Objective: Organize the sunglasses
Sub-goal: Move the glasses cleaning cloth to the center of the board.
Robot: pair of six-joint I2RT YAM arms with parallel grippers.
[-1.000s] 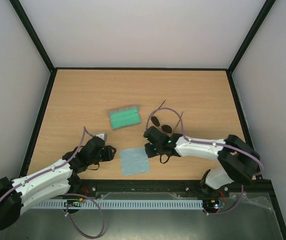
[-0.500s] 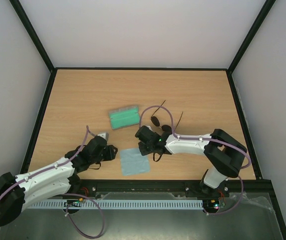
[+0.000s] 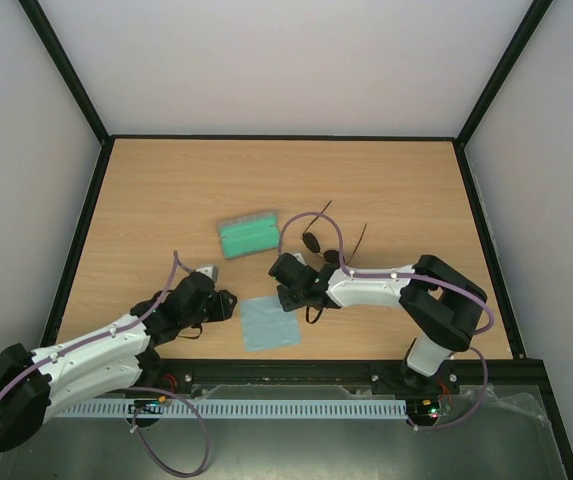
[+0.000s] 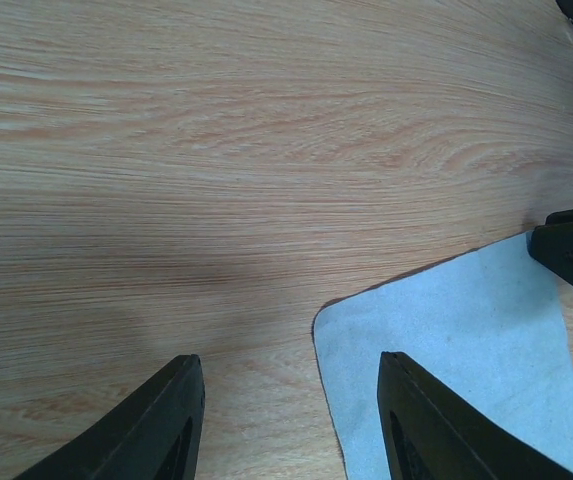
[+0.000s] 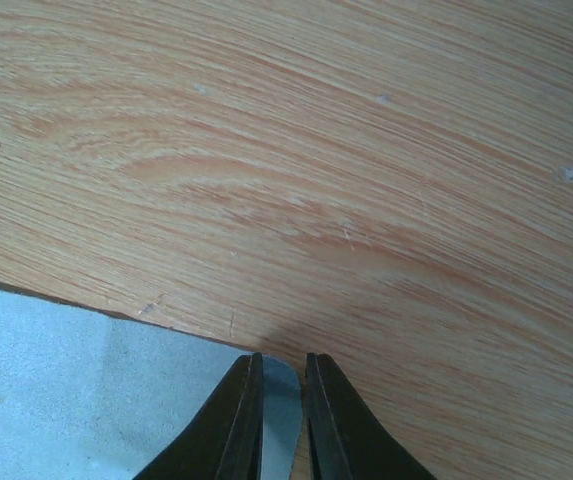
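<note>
The left claw (image 4: 291, 365) stands apart over the bare worktop (image 3: 156, 195), holding nothing, at the left edge of the cloth (image 3: 269, 321). The right claw (image 5: 282, 362) is nearly together, astride that cloth's upper right corner. The sunglasses (image 3: 315, 243) lie mid-frame, right of the case (image 3: 249, 233) and just above the right arm. A pinch there may slip off, and any lift or drag could swing the arm's cable into the sunglasses.

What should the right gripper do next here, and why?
Probably finish closing, then lift slightly: the right gripper has its fingertips almost together astride a corner of the light blue cloth, which lies flat on the table, with a narrow gap between them.
</note>
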